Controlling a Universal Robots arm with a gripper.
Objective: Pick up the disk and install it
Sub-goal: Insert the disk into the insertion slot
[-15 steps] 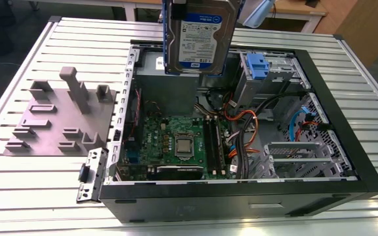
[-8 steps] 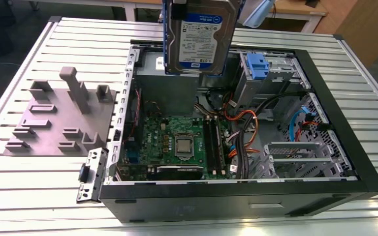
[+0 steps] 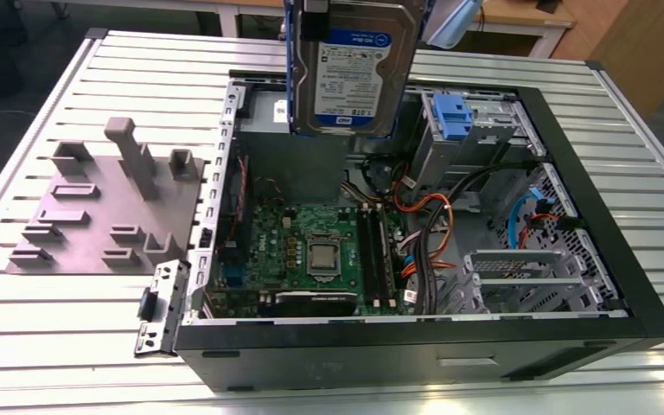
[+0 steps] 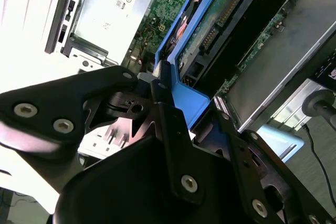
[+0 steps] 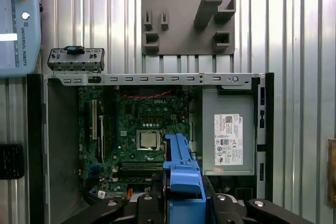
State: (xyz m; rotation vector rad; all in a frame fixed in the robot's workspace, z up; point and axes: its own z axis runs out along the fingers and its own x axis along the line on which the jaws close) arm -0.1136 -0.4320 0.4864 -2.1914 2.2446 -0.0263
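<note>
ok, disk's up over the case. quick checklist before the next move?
1. Grasp: ok. In the second wrist view the end effector is shut on the disk.
2. Clearance: ok. In the exterior view the disk hangs upright above the open case and appears clear of it.
3. Access: ok. The case side is off and the motherboard is exposed.
4. Cables: cannot tell. Orange cables lie loose beside the drive cage; whether they cross the path is unclear.
5. Bay free: cannot tell. The cage's inside is hidden.
</note>
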